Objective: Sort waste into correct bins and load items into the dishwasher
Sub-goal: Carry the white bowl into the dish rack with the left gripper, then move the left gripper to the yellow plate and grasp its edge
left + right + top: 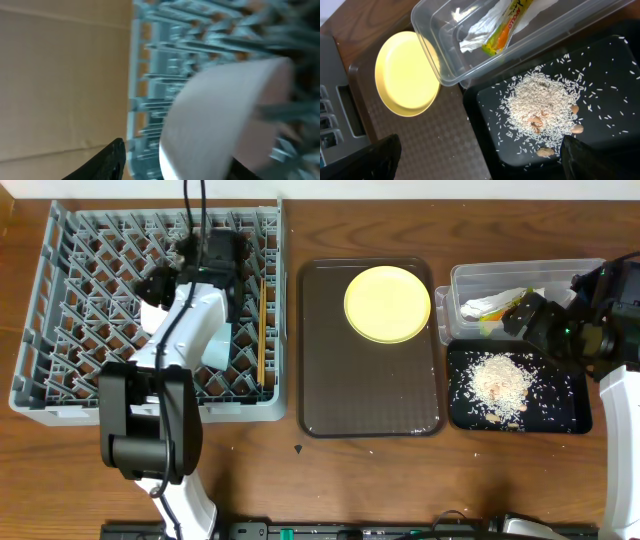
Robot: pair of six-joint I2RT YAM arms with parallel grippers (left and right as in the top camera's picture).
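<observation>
1. Left gripper point(213, 256) – over the upper middle of the rack point(90, 310).
2. Its wrist view is blurred: 1 dark finger point(102, 162) shows at lower left, right beside a white dish point(225, 120) that is in front of the rack pegs. I cannot tell whether the jaws are clamped on the dish.
3. Chopsticks point(262, 330) – upright along the rack's right edge.
4. Right gripper point(480, 162) – jaws wide apart, holding nothing, above the seam between the tub point(427, 25) and the black tray point(615, 75).
5. Tub, upper right: holds the napkin point(475, 37) and the wrapper point(507, 32).
6. Black tray: rice point(540, 107) piled at its centre, with loose grains around the pile.
7. Plate point(387, 303) – on the brown tray point(370, 390), in its upper right part.
</observation>
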